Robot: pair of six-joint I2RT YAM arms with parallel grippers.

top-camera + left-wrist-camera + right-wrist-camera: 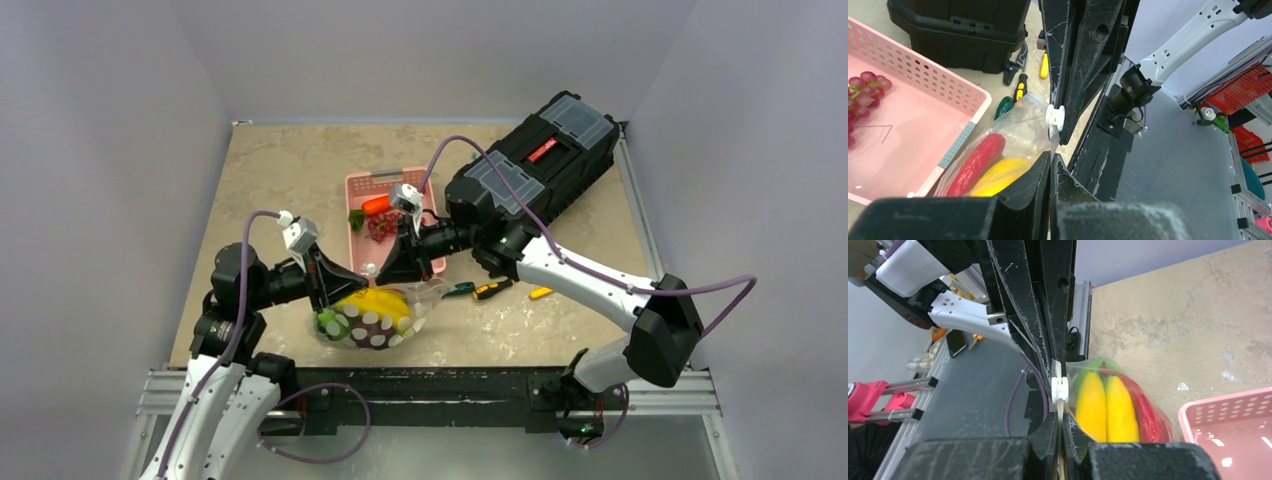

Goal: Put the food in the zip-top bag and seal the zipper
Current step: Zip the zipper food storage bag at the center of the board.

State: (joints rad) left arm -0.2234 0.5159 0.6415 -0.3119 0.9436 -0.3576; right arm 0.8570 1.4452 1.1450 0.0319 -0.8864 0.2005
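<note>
The zip-top bag (372,320) hangs just inside the table's near edge, its clear, white-spotted bottom bulging with food: yellow bananas (1104,405) and a red piece (1148,415). My left gripper (1052,161) is shut on the zipper (1053,142) at the bag's mouth, just below a white slider (1054,116). My right gripper (1061,424) is shut on the same strip from the opposite side, the slider (1059,387) right ahead of its tips. In the top view the left gripper (356,290) and right gripper (384,278) meet tip to tip over the bag. A carrot (377,204), grapes (382,228) and a green piece (356,220) lie in the pink basket.
The pink basket (352,182) stands just behind the grippers. A black toolbox (530,165) fills the back right. Three screwdrivers (492,290) lie on the table to the right of the bag. The table's near edge and metal rail (450,378) run in front of the bag.
</note>
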